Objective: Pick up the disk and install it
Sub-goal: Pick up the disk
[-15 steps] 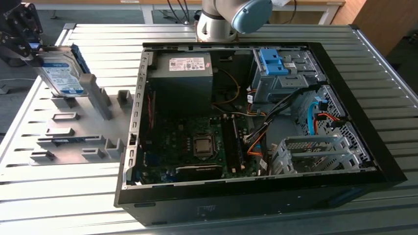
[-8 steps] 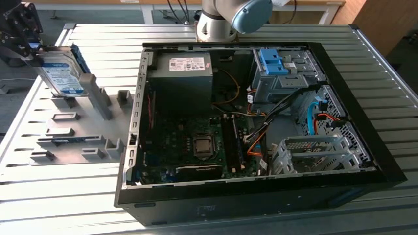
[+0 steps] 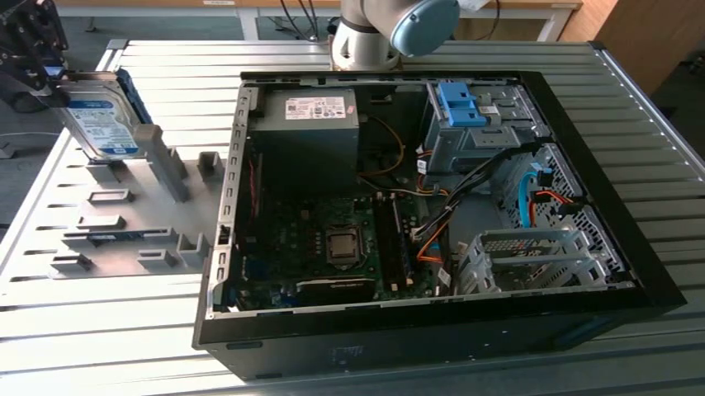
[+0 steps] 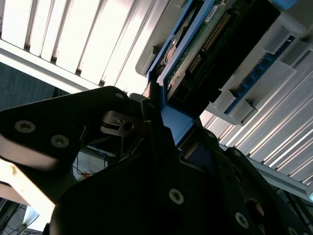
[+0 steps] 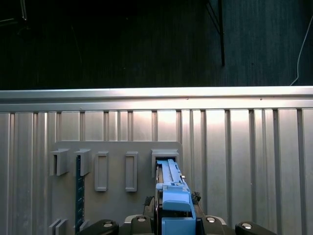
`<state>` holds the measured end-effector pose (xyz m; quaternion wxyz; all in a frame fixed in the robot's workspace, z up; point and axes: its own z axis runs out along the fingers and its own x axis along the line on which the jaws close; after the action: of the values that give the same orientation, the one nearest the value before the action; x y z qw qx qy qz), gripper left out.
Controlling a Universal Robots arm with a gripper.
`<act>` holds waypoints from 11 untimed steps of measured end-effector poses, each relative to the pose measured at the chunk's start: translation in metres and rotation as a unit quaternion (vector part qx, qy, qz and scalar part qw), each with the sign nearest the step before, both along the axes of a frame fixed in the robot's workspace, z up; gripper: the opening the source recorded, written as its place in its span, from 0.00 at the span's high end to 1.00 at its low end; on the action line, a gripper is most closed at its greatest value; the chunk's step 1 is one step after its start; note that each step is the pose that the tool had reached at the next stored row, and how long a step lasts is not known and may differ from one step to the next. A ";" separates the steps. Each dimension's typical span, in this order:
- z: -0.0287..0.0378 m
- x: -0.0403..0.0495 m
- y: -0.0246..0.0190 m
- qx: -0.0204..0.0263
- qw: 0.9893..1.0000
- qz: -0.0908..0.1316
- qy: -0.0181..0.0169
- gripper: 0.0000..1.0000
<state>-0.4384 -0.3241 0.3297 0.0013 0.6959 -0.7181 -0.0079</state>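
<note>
**Disk upright in the hand at the fixture plate**

The hand (image 3: 52, 76) pinches the disk (image 3: 101, 120) by its upper end, at the far corner on the exterior view's left. The disk stands on edge, slightly tilted, with its white and blue label facing the exterior camera. In the second wrist view a dark finger (image 4: 154, 122) presses against the blue rail (image 4: 172, 125) on the disk's edge, and the green circuit board (image 4: 205, 39) lies beyond it. The disk's lower end meets a slot (image 5: 165, 155) in the grey fixture plate (image 5: 117, 205) (whether it sits inside the slot or just above it, I cannot tell). Other grey holders stand on the plate beside it.

The plate lies on a ribbed metal surface (image 3: 111, 330). Well apart from the disk, toward the exterior view's right, an open computer case (image 3: 645, 272) lies on its side with a grey drive cage (image 3: 529, 256) inside. Past the surface's edge, the first wrist view shows a dark floor (image 5: 122, 44).
</note>
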 end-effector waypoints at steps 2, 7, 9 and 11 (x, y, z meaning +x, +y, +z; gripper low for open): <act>0.0001 0.0000 0.0000 0.000 1.000 0.000 0.000 0.64; 0.0003 0.0000 0.0000 0.000 1.000 0.000 0.000 0.64; 0.0016 0.0000 0.0000 0.000 1.000 0.000 0.000 0.64; 0.0033 0.0000 0.0000 0.000 1.000 0.000 0.000 0.64</act>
<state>-0.4384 -0.3241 0.3330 0.0013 0.6959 -0.7181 -0.0079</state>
